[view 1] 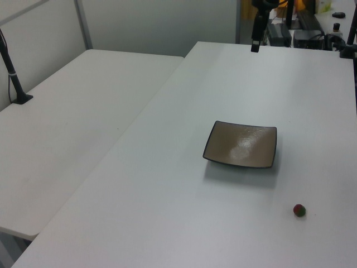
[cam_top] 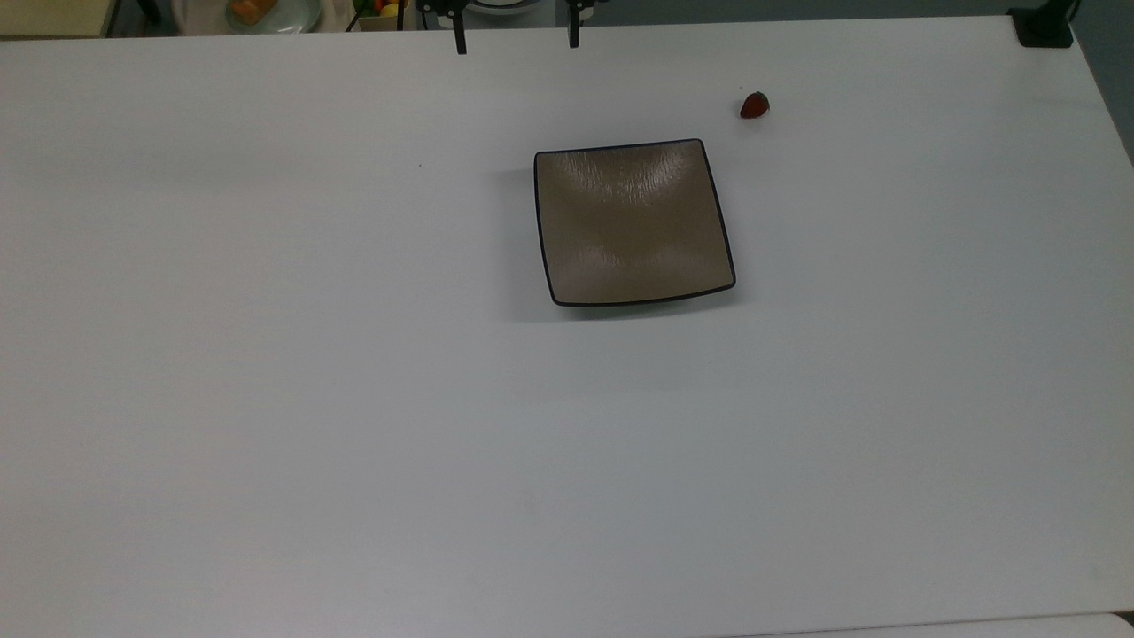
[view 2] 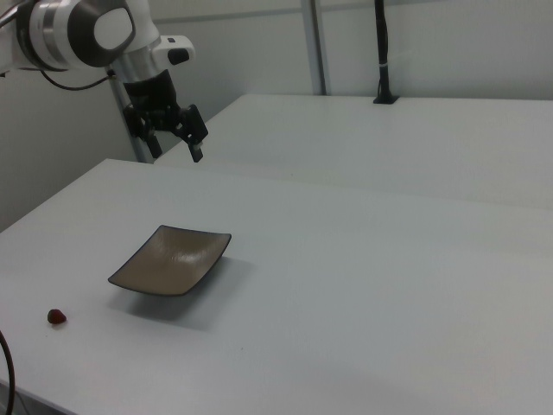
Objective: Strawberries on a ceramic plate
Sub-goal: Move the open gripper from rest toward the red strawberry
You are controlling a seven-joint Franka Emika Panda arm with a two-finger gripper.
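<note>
Evidently nothing is underway yet: the claw (cam_top: 516, 35) hangs with fingers spread, well beyond the ceramic plate (cam_top: 633, 221), while the strawberry (cam_top: 754, 105) lies on the white surface (cam_top: 266, 354) near the plate's corner.

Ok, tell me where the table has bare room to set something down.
Most of the white table is bare: the whole stretch on the top view's left of the ceramic plate, and all of it below the plate. It is tighter on the top view's upper right, between the plate and the strawberry, and under the open gripper at the top edge.
</note>
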